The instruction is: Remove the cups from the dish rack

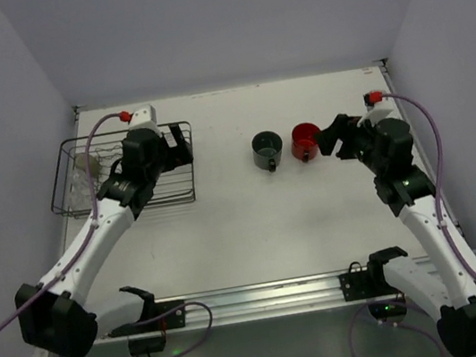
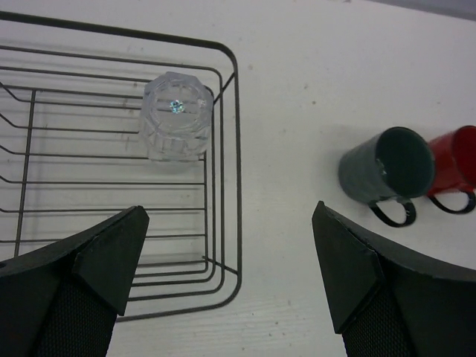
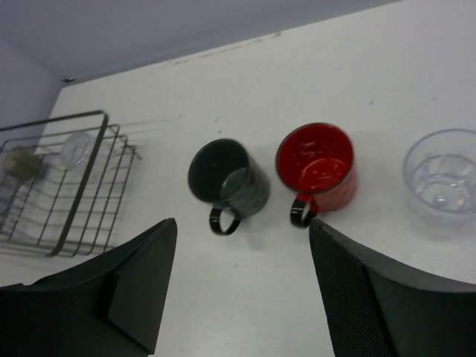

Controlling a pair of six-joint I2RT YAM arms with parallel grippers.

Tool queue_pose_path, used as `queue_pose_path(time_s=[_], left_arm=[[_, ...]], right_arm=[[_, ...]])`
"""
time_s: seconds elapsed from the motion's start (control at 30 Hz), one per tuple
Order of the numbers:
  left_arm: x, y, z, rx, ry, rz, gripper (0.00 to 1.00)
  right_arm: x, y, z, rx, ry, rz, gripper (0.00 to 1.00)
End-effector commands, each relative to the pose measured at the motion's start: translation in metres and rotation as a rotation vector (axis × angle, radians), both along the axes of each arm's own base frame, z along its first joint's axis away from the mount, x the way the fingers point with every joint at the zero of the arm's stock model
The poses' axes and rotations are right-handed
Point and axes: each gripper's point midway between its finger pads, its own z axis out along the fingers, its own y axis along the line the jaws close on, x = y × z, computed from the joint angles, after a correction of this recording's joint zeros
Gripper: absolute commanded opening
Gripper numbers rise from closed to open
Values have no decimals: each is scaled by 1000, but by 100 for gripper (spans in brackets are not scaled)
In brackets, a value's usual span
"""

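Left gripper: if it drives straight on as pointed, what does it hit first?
Probably the side rim of the dish rack, which runs between the open fingers of the left gripper. The upturned clear glass inside sits left of that line. Depth is hard to judge from the wrist view.

dish rack (image 1: 169, 198): on table (image 1: 255, 230), left side
in rack: glass cup (image 2: 176, 115), small cup (image 3: 16, 162)
left mug (image 1: 267, 148), right mug (image 1: 306, 139): side by side, right of rack
tumbler (image 3: 445, 178): right of right mug
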Motion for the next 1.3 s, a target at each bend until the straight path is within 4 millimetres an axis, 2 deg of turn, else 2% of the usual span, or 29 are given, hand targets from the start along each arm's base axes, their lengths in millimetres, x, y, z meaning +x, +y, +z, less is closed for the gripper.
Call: queue_pose_path(time_s=[0.0, 0.03, 0.07, 0.1, 0.13, 0.17, 0.23, 0.3, 0.43, 0.53, 0.57, 0.67, 0.77, 0.9, 1.03, 1.07, 1.2, 1.23, 1.27], left_arm=[[50, 8, -3, 59, -24, 128, 100], [59, 9, -4, 72, -23, 136, 100], [75, 5, -7, 84, -23, 137, 100], [82, 4, -8, 97, -27, 125, 100], [90, 5, -10, 100, -34, 123, 100], [99, 2, -3, 92, -66, 115, 100], [113, 7, -19, 126, -33, 127, 100], [123, 14, -32, 156, 3, 155, 100], [135, 34, -52, 162, 35, 200, 100], [141, 32, -66, 153, 48, 166, 100], [143, 30, -76, 160, 66, 153, 100], [147, 20, -85, 149, 66, 98, 100], [148, 14, -91, 149, 68, 60, 100], [152, 18, -96, 167, 76, 75, 99], [152, 25, -105, 195, 99, 110, 89], [152, 27, -108, 202, 107, 118, 82], [151, 39, -117, 254, 131, 165, 76], [149, 42, -120, 263, 140, 172, 72], [149, 44, -115, 266, 132, 183, 64]], right_arm=[[-22, 52, 0, 125, -74, 223, 75], [-28, 55, -11, 125, -54, 237, 75], [-39, 67, -9, 134, -66, 295, 77], [-44, 72, -12, 132, -65, 324, 77], [-48, 75, -21, 138, -48, 340, 78], [-52, 79, -17, 147, -69, 367, 78], [-56, 81, -23, 158, -60, 379, 78], [-57, 84, -17, 170, -85, 395, 77], [-59, 90, -20, 187, -77, 425, 75], [-58, 94, -24, 192, -63, 437, 75], [-58, 94, -23, 189, -66, 438, 75], [-58, 96, -22, 185, -72, 444, 75], [-58, 102, -28, 177, -49, 462, 75], [-58, 109, -31, 161, -33, 476, 75], [-58, 108, -31, 155, -38, 470, 75], [-58, 108, -30, 157, -41, 470, 75], [-59, 109, -27, 160, -47, 472, 75], [-61, 110, -27, 163, -47, 478, 76], [-61, 110, -24, 169, -49, 479, 78]])
